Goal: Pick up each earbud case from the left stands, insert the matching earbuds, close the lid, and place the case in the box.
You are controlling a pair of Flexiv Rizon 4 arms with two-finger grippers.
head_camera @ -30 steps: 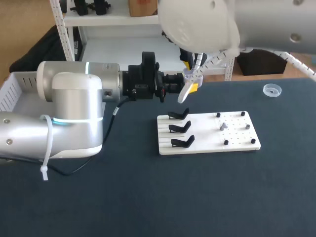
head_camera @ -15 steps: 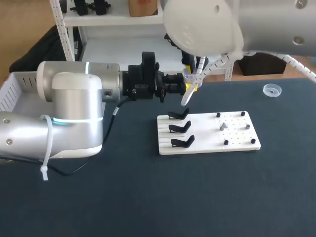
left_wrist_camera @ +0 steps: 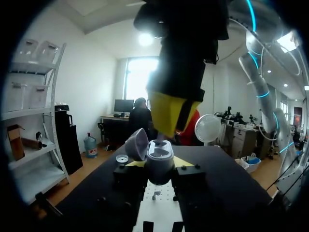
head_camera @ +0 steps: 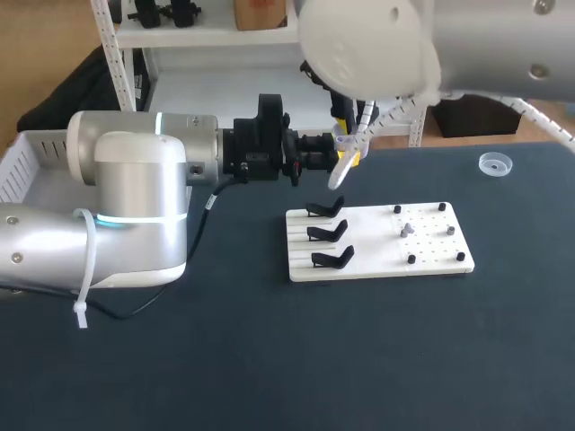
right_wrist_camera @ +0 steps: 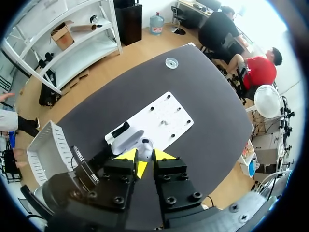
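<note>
The dark desk (head_camera: pixel 269 359) carries a white board (head_camera: pixel 431 247) at 3 o'clock, with three black stands (head_camera: pixel 328 233) on it. A clear dish (head_camera: pixel 495 163) lies at 2 o'clock and the white box (head_camera: pixel 27 171) at 9. The left claw (left_wrist_camera: pixel 157 164) pinches the open-lidded earbud case (left_wrist_camera: pixel 159 153) above the desk. The right claw (right_wrist_camera: pixel 141 155) hangs over it; I cannot tell its grip.

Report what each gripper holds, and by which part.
The left gripper holds the open case by the two sides of its body, leaving the lid free. For the right gripper, it cannot be told.
</note>
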